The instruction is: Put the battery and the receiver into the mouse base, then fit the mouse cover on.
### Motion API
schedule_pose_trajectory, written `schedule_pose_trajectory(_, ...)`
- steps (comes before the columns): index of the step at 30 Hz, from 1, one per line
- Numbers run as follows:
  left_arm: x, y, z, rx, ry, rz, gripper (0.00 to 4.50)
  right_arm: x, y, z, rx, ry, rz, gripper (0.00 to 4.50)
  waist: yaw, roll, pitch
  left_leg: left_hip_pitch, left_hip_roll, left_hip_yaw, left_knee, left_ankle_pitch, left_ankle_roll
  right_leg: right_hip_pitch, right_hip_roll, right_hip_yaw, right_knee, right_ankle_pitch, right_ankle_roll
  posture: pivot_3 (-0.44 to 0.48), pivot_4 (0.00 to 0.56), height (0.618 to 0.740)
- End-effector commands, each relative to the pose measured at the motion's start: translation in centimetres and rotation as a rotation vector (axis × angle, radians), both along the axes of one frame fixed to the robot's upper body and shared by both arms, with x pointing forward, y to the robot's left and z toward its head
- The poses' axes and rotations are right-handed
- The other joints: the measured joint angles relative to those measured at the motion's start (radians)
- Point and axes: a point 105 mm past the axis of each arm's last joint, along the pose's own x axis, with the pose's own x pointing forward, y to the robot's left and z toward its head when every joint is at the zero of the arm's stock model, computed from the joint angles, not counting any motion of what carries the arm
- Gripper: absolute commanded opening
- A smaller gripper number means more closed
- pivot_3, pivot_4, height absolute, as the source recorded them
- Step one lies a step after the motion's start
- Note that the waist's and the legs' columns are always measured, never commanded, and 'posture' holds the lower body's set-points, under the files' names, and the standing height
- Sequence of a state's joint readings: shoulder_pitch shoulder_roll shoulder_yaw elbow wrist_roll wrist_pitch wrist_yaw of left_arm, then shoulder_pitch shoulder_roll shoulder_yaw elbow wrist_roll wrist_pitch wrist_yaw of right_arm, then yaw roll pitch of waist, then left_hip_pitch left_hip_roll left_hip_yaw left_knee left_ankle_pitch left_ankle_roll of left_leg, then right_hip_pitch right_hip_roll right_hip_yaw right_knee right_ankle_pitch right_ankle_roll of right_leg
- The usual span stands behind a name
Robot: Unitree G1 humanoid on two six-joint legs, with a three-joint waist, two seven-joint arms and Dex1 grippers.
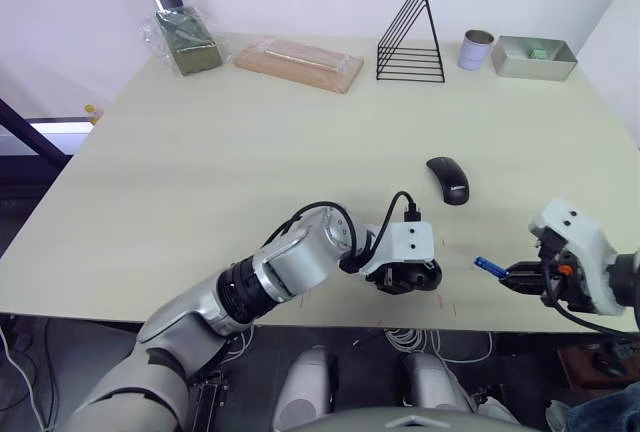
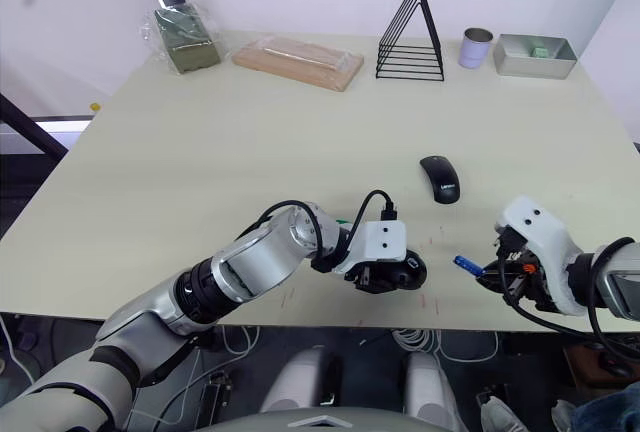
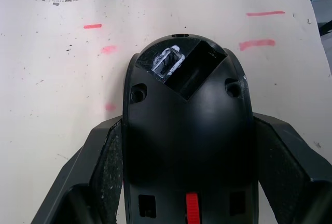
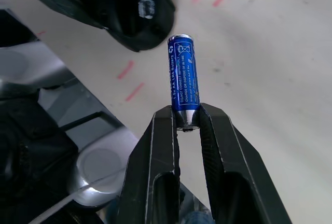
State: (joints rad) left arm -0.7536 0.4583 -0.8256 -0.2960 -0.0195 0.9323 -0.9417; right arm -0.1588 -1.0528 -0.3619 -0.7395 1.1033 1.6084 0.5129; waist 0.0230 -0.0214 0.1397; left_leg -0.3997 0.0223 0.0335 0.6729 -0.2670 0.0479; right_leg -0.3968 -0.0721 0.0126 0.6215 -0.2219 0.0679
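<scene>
My left gripper (image 1: 408, 277) is shut on the mouse base (image 3: 187, 130), holding it by its sides near the table's front edge. The base is black with a red scroll wheel (image 3: 192, 207). At its end, a small silvery-rimmed nub, apparently the receiver (image 3: 167, 62), sits in a slot beside an open dark bay. To the right, my right gripper (image 1: 515, 277) is shut on one end of the blue battery (image 4: 181, 73), which points toward the base with a gap between them. The glossy black mouse cover (image 1: 447, 179) lies on the table farther back.
Along the far edge stand a black wire triangular rack (image 1: 412, 37), a tin can (image 1: 477, 49), a metal tray (image 1: 520, 62), a wrapped wooden board (image 1: 298, 64) and a bagged green pack (image 1: 185, 40). Red marks (image 3: 257, 43) dot the tabletop near the front edge.
</scene>
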Motion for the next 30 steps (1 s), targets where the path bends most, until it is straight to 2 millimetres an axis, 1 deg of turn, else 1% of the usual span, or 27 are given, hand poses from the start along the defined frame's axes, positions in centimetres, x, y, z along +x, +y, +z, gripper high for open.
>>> schedule_pose_trajectory(1, -0.1, 0.8, -1.6, 0.06, 0.026, 0.027, 2.97, 0.2, 0.7, -0.2, 0.042, 0.041, 0.005, 0.06, -0.001, 0.0, 0.0, 0.0, 0.0, 0.0, 0.0, 0.0, 0.0, 0.0, 0.0, 0.0, 0.0, 0.0, 0.0, 0.0, 0.15, 0.74)
schedule_pose_trajectory(6, 0.0, 0.8, -1.6, 0.06, 0.025, 0.027, 2.97, 0.1, 1.7, -0.6, 0.075, 0.094, 0.019, 0.06, -0.003, 0.0, 0.0, 0.0, 0.001, 0.0, 0.0, 0.0, 0.0, 0.0, 0.0, 0.0, 0.0, 0.0, 0.0, 0.0, 0.15, 0.74)
schedule_pose_trajectory(9, 0.0, 0.8, -1.7, 0.061, 0.024, 0.03, 2.97, 0.6, 2.9, -1.2, 0.119, 0.116, 0.008, 0.06, -0.004, 0.0, 0.0, 0.0, 0.001, 0.0, 0.0, 0.0, 0.0, 0.0, 0.0, 0.0, 0.0, 0.0, 0.0, 0.0, 0.15, 0.74)
schedule_pose_trajectory(14, 0.0, 0.9, -1.7, 0.061, 0.024, 0.033, 2.97, 0.3, 4.2, -1.4, 0.156, 0.173, -0.012, 0.06, -0.005, 0.0, 0.0, 0.0, 0.001, 0.0, 0.0, 0.0, 0.0, 0.0, -0.001, 0.0, 0.0, 0.0, 0.0, 0.0, 0.15, 0.74)
schedule_pose_trajectory(23, -0.2, 0.8, -1.8, 0.059, 0.025, 0.036, 2.97, 1.8, 5.2, -1.7, 0.143, 0.204, -0.065, 0.06, -0.005, 0.0, 0.0, -0.001, 0.001, 0.0, 0.0, 0.0, 0.0, 0.0, -0.001, 0.0, -0.001, 0.0, 0.0, 0.0, 0.15, 0.74)
schedule_pose_trajectory(30, -0.4, 0.7, -1.8, 0.058, 0.025, 0.032, 2.97, 2.0, 5.5, -2.2, 0.119, 0.243, -0.038, 0.06, -0.007, 0.0, 0.0, -0.001, 0.002, 0.0, 0.0, 0.0, 0.0, 0.0, -0.001, 0.0, -0.002, 0.0, 0.0, 0.0, 0.15, 0.74)
